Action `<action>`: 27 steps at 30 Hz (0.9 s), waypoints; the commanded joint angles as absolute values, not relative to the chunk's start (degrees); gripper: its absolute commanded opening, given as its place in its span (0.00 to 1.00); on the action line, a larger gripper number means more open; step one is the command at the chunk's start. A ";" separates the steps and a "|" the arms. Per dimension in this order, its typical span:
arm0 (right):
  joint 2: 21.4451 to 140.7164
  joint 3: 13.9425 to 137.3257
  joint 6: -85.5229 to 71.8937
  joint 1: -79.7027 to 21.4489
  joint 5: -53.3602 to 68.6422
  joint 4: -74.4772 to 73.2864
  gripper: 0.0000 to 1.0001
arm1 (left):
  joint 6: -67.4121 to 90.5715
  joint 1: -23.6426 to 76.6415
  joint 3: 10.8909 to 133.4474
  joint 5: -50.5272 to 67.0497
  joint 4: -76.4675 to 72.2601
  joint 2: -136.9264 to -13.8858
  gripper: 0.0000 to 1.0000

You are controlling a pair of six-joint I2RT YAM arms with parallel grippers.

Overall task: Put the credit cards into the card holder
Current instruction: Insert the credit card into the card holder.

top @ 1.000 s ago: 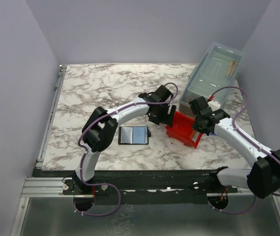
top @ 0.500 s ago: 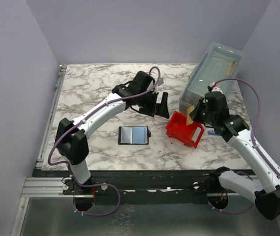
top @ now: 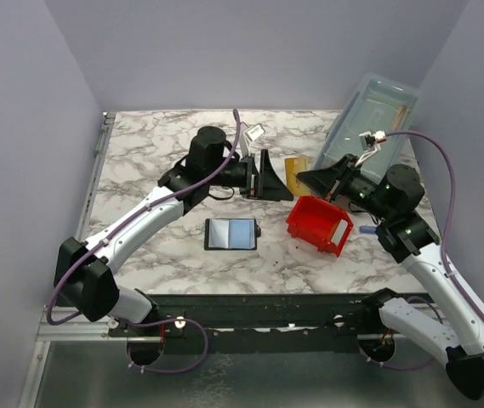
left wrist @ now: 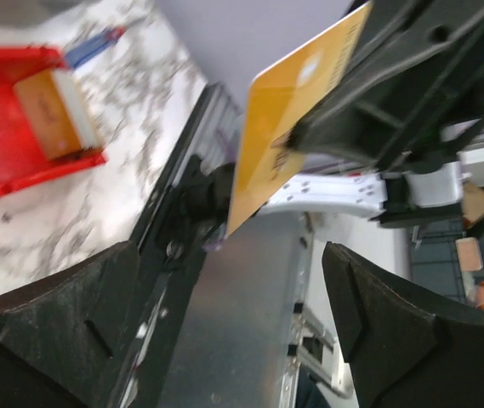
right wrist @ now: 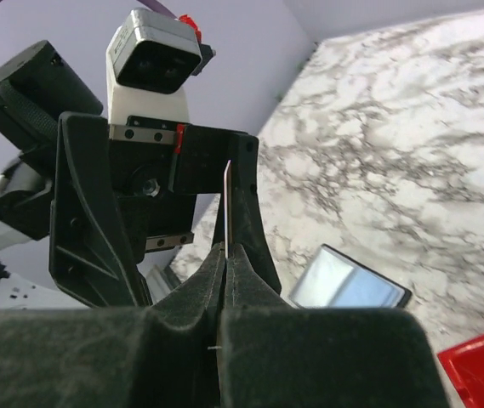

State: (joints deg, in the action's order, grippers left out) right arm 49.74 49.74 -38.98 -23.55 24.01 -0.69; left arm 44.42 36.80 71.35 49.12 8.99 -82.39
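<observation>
My left arm stretches over the middle of the grey-veined marble tabletop (top: 156,144), with the left gripper (top: 272,176) spread wide and facing right. The right gripper (top: 305,178) faces it, pinched shut on a thin orange-gold credit card (top: 294,167) held on edge just in front of those open jaws. The flat black card holder (top: 230,234) lies open nearer me, left of the red plastic bin (top: 305,223), which holds another orange-gold card (left wrist: 53,106). Plain lilac walls (top: 250,51) enclose the table.

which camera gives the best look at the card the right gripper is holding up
The left wrist view: the credit card shows its broad orange face, large, pinched by the right gripper. The top external view shows it small and distant; the right wrist view shows only its thin edge.
</observation>
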 commanded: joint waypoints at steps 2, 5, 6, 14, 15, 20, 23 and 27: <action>47.79 47.79 -44.53 -23.43 29.47 9.97 0.00 | 55.78 36.01 67.88 50.08 -10.30 -77.40 0.90; 46.62 45.48 -47.96 -23.41 29.07 14.23 0.00 | 56.85 35.41 67.85 46.59 -10.56 -76.62 0.78; 46.54 45.10 -48.93 -23.42 28.92 15.16 0.00 | 57.65 35.28 67.81 45.58 -11.29 -76.50 0.75; 47.59 43.47 -52.05 -23.39 29.18 21.21 0.00 | 62.65 35.16 66.44 44.87 -18.44 -77.07 0.62; 47.64 43.37 -52.23 -23.39 28.93 21.53 0.00 | 62.82 35.20 66.52 45.05 -18.75 -77.01 0.60; 47.79 43.00 -52.20 -23.37 27.30 22.24 0.00 | 62.15 35.16 65.93 44.50 -19.15 -76.46 0.51; 49.15 43.16 -52.88 -23.38 27.87 23.64 0.00 | 62.29 35.13 66.54 44.72 -19.36 -76.49 0.43; 49.95 42.43 -53.14 -23.33 27.27 25.56 0.00 | 61.57 35.09 66.66 44.20 -19.43 -76.42 0.32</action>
